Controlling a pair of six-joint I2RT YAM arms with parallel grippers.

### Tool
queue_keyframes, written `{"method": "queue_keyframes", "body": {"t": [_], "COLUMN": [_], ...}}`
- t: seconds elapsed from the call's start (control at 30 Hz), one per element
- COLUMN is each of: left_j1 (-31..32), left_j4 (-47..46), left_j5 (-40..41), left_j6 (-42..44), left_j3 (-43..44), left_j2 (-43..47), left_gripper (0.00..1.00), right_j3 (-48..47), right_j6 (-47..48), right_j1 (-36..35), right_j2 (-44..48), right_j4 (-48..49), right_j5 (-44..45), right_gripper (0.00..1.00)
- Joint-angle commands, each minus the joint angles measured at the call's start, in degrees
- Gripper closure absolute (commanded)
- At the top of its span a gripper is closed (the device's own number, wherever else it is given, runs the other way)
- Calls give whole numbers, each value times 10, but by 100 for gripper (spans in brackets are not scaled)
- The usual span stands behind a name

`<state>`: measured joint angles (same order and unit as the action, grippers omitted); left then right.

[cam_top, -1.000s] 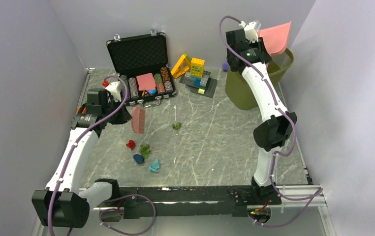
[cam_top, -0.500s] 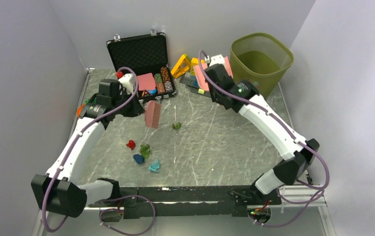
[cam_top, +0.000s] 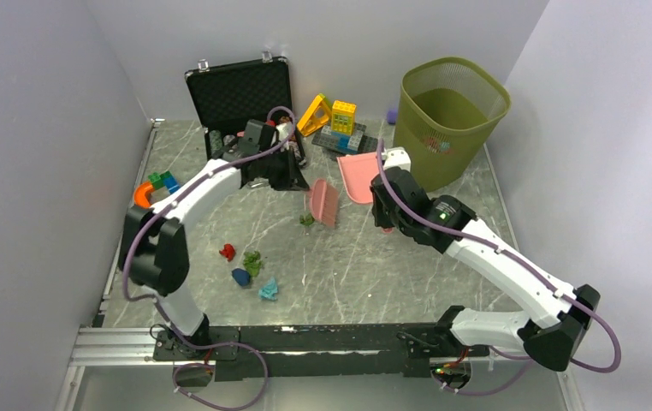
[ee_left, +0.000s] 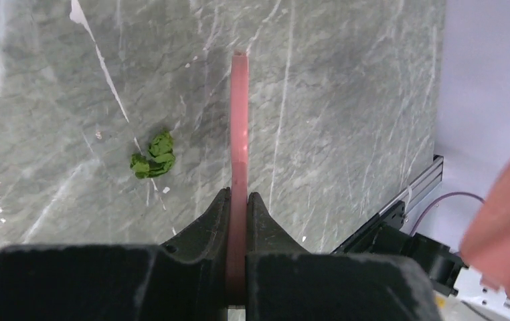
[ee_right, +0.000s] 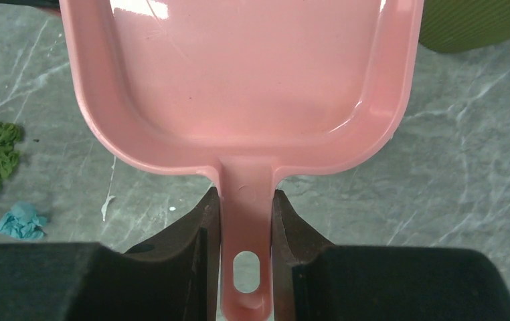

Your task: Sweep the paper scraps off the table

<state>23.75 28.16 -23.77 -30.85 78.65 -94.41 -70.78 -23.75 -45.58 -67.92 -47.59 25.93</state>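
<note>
Paper scraps (cam_top: 252, 261) are lying clustered toward the table's (cam_top: 408, 265) near-left corner, one green wad (ee_left: 153, 157) sitting apart mid-table. Left gripper (ee_left: 239, 198) is clamping a pink brush (ee_left: 239, 120) just beside that wad; right gripper (ee_right: 245, 198) is pinching a pink dustpan's (ee_right: 239, 73) handle nearer the far edge.

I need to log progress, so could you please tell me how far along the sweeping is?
Done: the left gripper holds the brush, the right gripper the dustpan. In hand: the brush is beside a green scrap; the dustpan is empty. Left: it, the red scrap, second green scrap, blue scrap and teal scrap, all on the table.
</note>
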Motion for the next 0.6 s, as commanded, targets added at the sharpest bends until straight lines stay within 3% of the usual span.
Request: {"method": "queue_keyframes", "body": {"t": [0.0, 0.2, 0.37, 0.57], "left_j1": [5, -7, -40, -46], "left_j4": [39, 182, 241, 257], "left_j5": [-14, 150, 212, 42], "left_j6": [-70, -54, -23, 91], "left_j3": [28, -16, -74, -80], "left_j2": [-53, 0, 151, 297], "left_gripper": [100, 100, 100, 100], "right_j3": [39, 59, 76, 89], "right_j6": [-48, -53, -45, -36], "right_j1": [-5, -9, -11, -12], "right_j2": [44, 48, 53, 48], "right_j4": [63, 46, 65, 84], "right_j5": [-14, 0, -6, -21], "right_gripper": [100, 100, 100, 100]}}
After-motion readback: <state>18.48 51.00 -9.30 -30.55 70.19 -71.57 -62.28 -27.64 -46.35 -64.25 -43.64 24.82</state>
